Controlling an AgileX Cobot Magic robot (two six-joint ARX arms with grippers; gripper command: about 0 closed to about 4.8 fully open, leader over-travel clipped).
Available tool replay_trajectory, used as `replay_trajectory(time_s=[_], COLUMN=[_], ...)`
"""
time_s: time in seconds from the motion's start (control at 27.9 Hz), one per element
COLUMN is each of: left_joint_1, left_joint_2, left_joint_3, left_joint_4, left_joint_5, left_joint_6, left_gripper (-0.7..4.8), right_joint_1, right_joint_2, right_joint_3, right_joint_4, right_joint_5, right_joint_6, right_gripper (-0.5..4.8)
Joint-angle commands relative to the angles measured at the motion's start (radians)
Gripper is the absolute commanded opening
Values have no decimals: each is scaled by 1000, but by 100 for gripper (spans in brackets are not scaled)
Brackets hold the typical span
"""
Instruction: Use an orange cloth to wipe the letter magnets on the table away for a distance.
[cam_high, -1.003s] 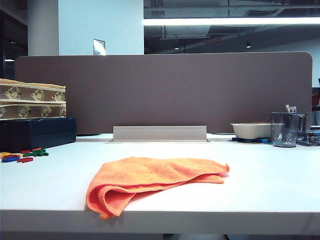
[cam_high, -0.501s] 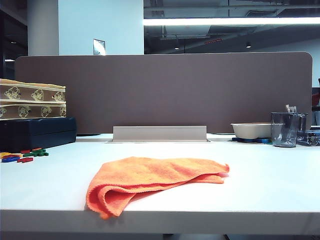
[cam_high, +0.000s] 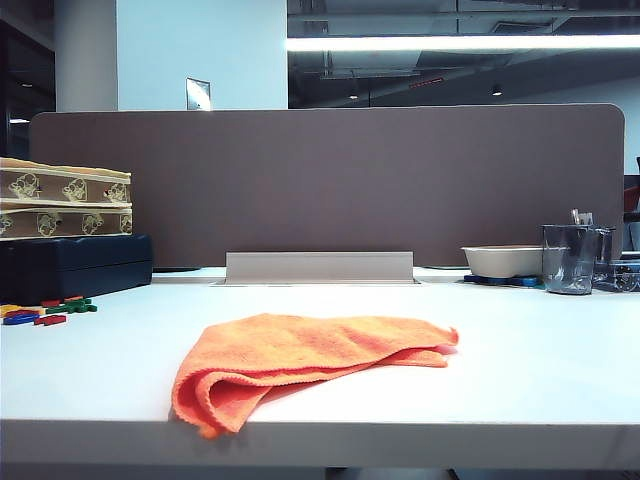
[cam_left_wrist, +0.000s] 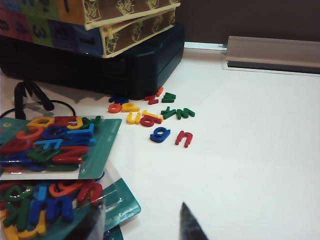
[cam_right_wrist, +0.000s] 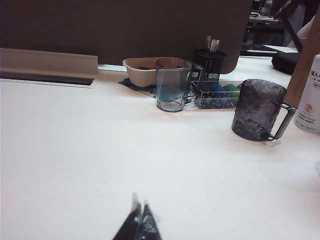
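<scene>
The orange cloth (cam_high: 300, 360) lies loosely folded on the white table (cam_high: 520, 350), one corner at the front edge. Loose letter magnets (cam_left_wrist: 155, 117) in red, yellow, blue and green are scattered beside a black case; in the exterior view these letter magnets (cam_high: 55, 310) sit at the far left. My left gripper (cam_left_wrist: 142, 227) hovers open over the table near them, nothing between its fingertips. My right gripper (cam_right_wrist: 140, 220) is shut and empty over bare table on the right. Neither gripper shows in the exterior view.
A black case (cam_left_wrist: 100, 65) carries patterned boxes. Green packets of more letters (cam_left_wrist: 50, 145) lie by the left gripper. A brown partition (cam_high: 330, 180) and grey cable tray (cam_high: 320, 267) close the back. Bowl (cam_right_wrist: 142, 70), clear mug (cam_right_wrist: 172, 85), dark mug (cam_right_wrist: 257, 110), can (cam_right_wrist: 310, 95) crowd the right.
</scene>
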Motion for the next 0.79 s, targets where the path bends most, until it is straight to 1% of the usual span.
replay_trajectory(time_s=[0.04, 0.11, 0.14, 0.18, 0.21, 0.25, 0.29, 0.47, 0.57, 0.64, 0.68, 0.72, 0.79], left_joint_1=[67, 98, 110, 125, 135, 145, 155, 167, 167, 167, 167, 167, 166], left_joint_2=[1, 1, 1, 1, 1, 1, 1, 1, 1, 1, 1, 1, 1], left_joint_3=[2, 2, 2, 2, 2, 2, 2, 2, 2, 3, 3, 3, 3], left_joint_4=[14, 14, 14, 13, 13, 13, 13, 13, 13, 12, 12, 13, 13], left_joint_5=[75, 101, 116, 131, 144, 154, 168, 219, 298, 330, 341, 350, 367], left_joint_6=[-19, -24, -38, -44, -44, -45, -45, -45, -45, -45, -45, -45, -45], left_gripper=[173, 172, 154, 108, 78, 59, 51, 51, 49, 43, 28, -6, -6], right_joint_1=[0, 0, 0, 0, 0, 0, 0, 0, 0, 0, 0, 0, 0], right_joint_2=[-4, -4, -4, -4, -4, -4, -4, -4, -4, -4, -4, -4, -4], right_joint_3=[-8, -8, -8, -8, -8, -8, -8, -8, -8, -8, -8, -8, -8], right_joint_4=[13, 13, 13, 13, 13, 13, 13, 13, 13, 13, 13, 13, 13], right_joint_5=[1, 1, 1, 1, 1, 1, 1, 1, 1, 1, 1, 1, 1], right_joint_6=[1, 1, 1, 1, 1, 1, 1, 1, 1, 1, 1, 1, 1], right_gripper=[-5, -5, -5, -5, -5, -5, -5, -5, -5, -5, -5, -5, -5])
